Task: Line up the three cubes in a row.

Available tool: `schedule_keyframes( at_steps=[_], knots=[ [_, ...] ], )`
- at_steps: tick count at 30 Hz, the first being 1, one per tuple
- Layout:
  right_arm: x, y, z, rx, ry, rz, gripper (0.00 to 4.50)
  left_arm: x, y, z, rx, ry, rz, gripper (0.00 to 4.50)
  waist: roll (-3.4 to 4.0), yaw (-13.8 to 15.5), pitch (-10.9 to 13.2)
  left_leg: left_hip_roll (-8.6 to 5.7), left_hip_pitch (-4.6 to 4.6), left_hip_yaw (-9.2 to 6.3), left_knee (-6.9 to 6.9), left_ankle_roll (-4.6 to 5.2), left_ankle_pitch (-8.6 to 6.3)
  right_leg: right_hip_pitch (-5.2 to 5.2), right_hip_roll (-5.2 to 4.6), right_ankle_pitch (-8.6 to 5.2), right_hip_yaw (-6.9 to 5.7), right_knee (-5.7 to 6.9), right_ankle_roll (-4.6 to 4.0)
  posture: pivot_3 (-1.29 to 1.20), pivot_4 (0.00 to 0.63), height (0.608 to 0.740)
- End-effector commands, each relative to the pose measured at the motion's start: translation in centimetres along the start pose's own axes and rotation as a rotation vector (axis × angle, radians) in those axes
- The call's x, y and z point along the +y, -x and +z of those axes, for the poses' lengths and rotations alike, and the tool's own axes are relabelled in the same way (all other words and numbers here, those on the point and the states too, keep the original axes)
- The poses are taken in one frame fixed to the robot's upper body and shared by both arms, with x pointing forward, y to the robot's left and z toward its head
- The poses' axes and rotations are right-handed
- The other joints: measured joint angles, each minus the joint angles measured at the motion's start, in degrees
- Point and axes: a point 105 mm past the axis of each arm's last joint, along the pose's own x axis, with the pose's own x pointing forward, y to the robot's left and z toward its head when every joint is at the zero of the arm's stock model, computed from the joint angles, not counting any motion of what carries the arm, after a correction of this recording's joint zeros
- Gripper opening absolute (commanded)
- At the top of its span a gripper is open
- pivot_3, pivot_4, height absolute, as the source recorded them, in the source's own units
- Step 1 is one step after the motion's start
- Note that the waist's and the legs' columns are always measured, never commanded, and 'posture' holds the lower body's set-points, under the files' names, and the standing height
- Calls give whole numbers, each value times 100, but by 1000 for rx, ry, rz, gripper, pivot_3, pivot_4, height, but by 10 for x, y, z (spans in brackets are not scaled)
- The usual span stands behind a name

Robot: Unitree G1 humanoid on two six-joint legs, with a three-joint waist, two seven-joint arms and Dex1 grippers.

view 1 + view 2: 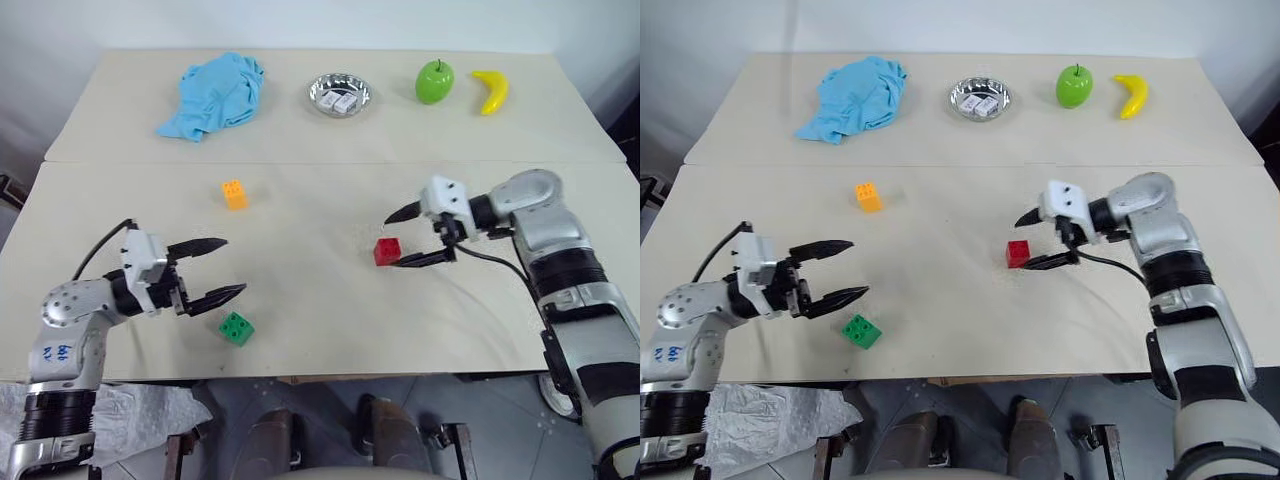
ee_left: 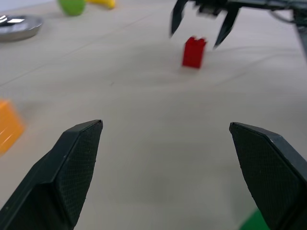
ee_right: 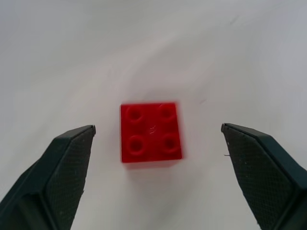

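- Right gripper [image 1: 412, 237]: jaws spread wide, pinching nothing. Red cube [image 1: 387, 251] sits on the table [image 1: 320, 330] just off the fingertips, clear of both fingers in the right wrist view, studs toward that camera.
- My read: the cube has been set down at its slot, right of the table's middle and roughly midway between near and far edges. Wide jaws let the hand pull off without nudging it.
- Left gripper [image 1: 212, 269]: also spread, empty, pointing across the table toward the red cube, near the table's near-left corner.
- Green cube [image 1: 236, 327]: just beside the left gripper's lower finger, close to the near edge. They don't touch. Probably the next pick, which would explain the left hand moving there, open.
- Orange cube [image 1: 234, 194]: left of centre, further from the near edge, well apart from the other two.
- No row yet: three cubes make a loose triangle. Judging by layout, one placed, two to go.
- Cloth [image 1: 214, 93], dish [image 1: 339, 94], apple [image 1: 434, 81], banana [image 1: 491, 90] all along the far edge, out of the work zone.
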Motion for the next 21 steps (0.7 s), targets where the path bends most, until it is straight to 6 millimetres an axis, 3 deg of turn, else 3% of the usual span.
schedule_keyframes(
  at_steps=[1,4,11,14,18,21],
  knots=[
    [16,28,17,-185,15,-10,4430,10,36,-6,43,12,109,4500,0,-4,0,-1,0,-1,1,0,0,3,0,0,-1,0,0,0,150,740],
    [37,35,17,-280,-16,-13,4430,9,67,-26,124,74,168,4500,0,-9,0,1,4,-1,-6,0,0,6,-1,-1,-9,-6,0,0,150,740],
    [89,19,-1,-398,-109,41,4430,-8,117,-54,232,136,240,4500,-1,-7,0,4,22,31,4,-2,3,16,-7,-2,0,-7,1,0,150,740],
    [102,11,-6,-405,-94,53,4430,-19,119,-51,230,135,213,4500,-1,3,0,6,25,31,10,-5,4,16,-10,-2,4,-3,1,0,150,740],
    [107,8,-9,-420,-85,47,4430,-39,106,-42,202,127,113,4500,-1,40,0,4,28,28,11,-6,3,16,-15,-1,7,0,0,0,150,740],
    [110,13,-11,-404,-88,43,4430,-69,77,-27,135,117,-13,4500,-1,79,0,4,30,27,10,-6,3,17,-18,-1,8,-1,-1,0,150,740]
  ],
)
